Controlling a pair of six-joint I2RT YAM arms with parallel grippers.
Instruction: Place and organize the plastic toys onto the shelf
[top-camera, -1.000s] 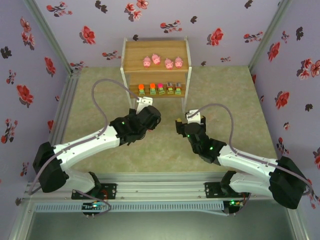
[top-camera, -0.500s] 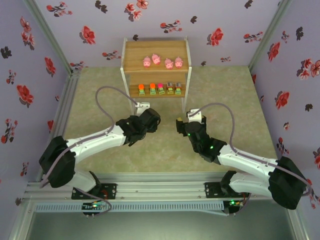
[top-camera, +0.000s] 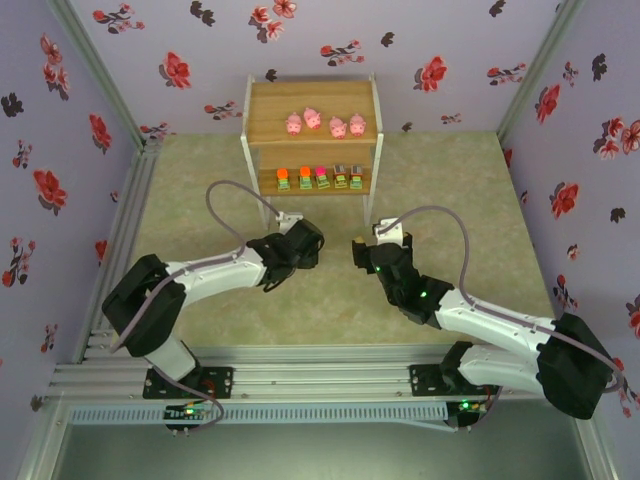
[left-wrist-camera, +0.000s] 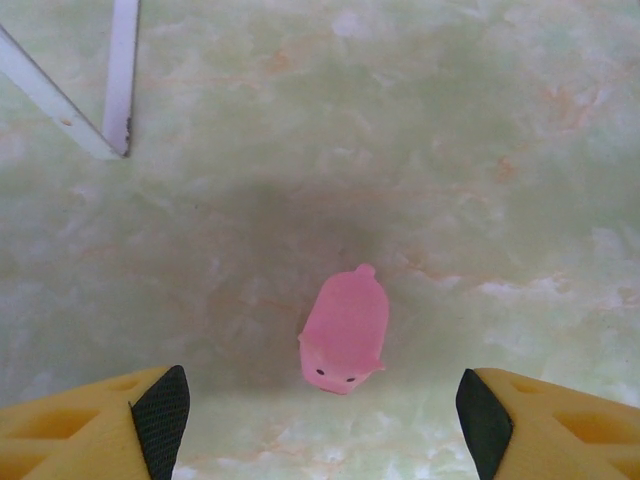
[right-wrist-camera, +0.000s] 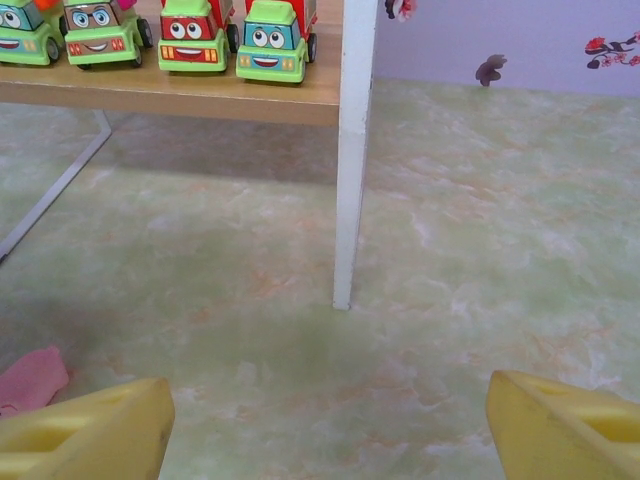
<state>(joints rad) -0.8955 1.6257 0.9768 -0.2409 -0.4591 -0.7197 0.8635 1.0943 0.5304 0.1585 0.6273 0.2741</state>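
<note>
Your left jaws are wide apart and hold nothing. The last pink pig lies on the green desk, right in the gap between the two black pads. It sits a little ahead of them and touches neither one. Its nose points back at the camera. A thin white leg of the shelf stands past the pig, off to the left, so the pig is on the desk in front of the shelf, not on it.

Your right jaws are wide apart too, with only bare desk between them. They face a front leg of the shelf.

The left wrist camera lets you see the whole pig and its face. The right wrist camera gives you just a pink edge of it, low and left, nearer to you than the shelf leg. That camera lets you see the smiling faces of four little trucks on the low board of the shelf.

From the top camera you can see the whole shelf. Four pigs sit in a row on its top board, and five trucks stand in a row on the board below.
</note>
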